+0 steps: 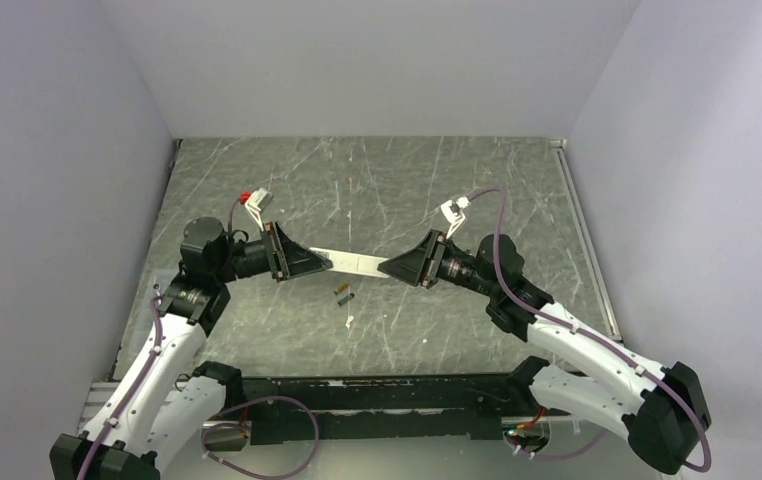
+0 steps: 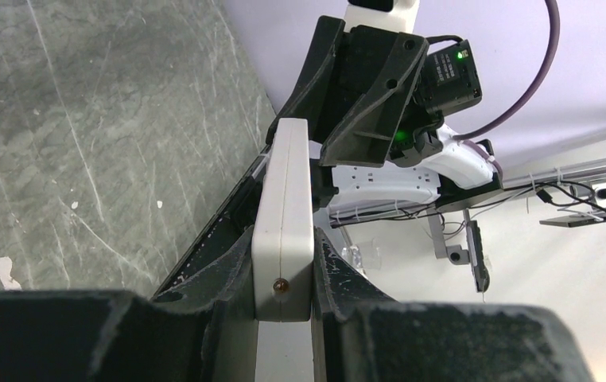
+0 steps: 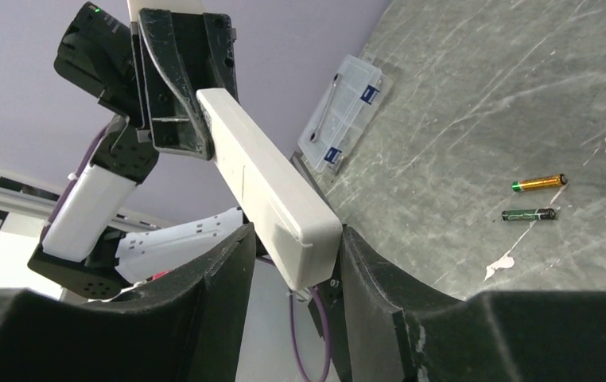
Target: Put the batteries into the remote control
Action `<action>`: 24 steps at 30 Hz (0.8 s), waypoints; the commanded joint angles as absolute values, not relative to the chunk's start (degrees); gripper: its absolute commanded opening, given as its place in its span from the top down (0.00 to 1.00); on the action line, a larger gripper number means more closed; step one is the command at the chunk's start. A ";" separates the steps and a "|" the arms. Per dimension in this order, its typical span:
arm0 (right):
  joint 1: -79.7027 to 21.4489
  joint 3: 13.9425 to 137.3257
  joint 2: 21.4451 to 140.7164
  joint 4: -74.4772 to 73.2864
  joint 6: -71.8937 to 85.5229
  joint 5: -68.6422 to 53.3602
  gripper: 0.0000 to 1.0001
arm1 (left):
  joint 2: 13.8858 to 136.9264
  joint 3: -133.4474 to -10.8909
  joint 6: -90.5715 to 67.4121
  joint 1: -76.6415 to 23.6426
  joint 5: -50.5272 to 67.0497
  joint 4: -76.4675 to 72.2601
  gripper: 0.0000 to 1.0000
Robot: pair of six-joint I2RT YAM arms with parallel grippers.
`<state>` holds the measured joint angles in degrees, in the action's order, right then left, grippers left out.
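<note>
We judge the step in hand to be preparing the remote control, not loading it yet. It hangs above the worktop, spanning the gap between the two arms with one tool at each end.

The left tool is pressed together on the left end of the remote control. In the left wrist view both fingers lie flat against its broad faces. The right tool straddles the opposite end. In the right wrist view one finger looks to be touching the remote control, while the other may stand a sliver off it. We cannot tell whether this tool is pinching or only bracketing the bar.

The batteries lie on the worktop below the remote control, a little toward the arm bases from its middle. The orange-gold one and the greenish one rest side by side, close but apart, and neither tool touches them.

The surfaces of the remote control that we see are white, with a patch of grey print near the left tool. A faint seam crosses the one facing the right wrist camera. We see no open compartment, and we cannot tell whether the back cover is on or off.

The next move, as we judge it, needs one tool to keep a firm hold. The other has to come free, either to expose the compartment or to reach down below the remote control for a battery. The batteries are thin and lie flat, so that pickup calls for a narrow, well-centred pinch.
</note>
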<state>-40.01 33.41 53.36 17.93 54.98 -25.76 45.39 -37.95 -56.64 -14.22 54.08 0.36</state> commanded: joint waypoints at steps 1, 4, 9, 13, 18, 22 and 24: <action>-40.61 32.93 51.16 19.95 54.76 -27.21 0.54 | 45.75 -39.73 -55.42 -13.89 50.89 -0.53 1.00; -40.61 32.67 50.69 19.59 54.76 -27.05 0.55 | 45.83 -39.60 -55.53 -13.88 50.85 -0.80 1.00; -40.61 32.32 50.28 19.53 54.93 -26.69 0.65 | 45.89 -39.47 -55.83 -13.89 51.06 -1.24 1.00; -40.61 32.53 50.02 19.27 54.85 -26.44 0.75 | 45.66 -39.22 -55.89 -13.89 51.06 -1.06 1.00; -40.60 32.40 49.51 18.97 54.68 -26.21 0.92 | 45.10 -39.19 -55.57 -13.88 50.89 -0.25 1.00; -40.61 32.17 48.34 17.81 54.13 -25.39 1.00 | 44.90 -39.71 -55.15 -13.89 50.80 -0.09 1.00; -40.61 32.07 47.93 16.95 53.75 -25.00 1.00 | 44.96 -39.81 -55.11 -13.84 50.80 -0.09 1.00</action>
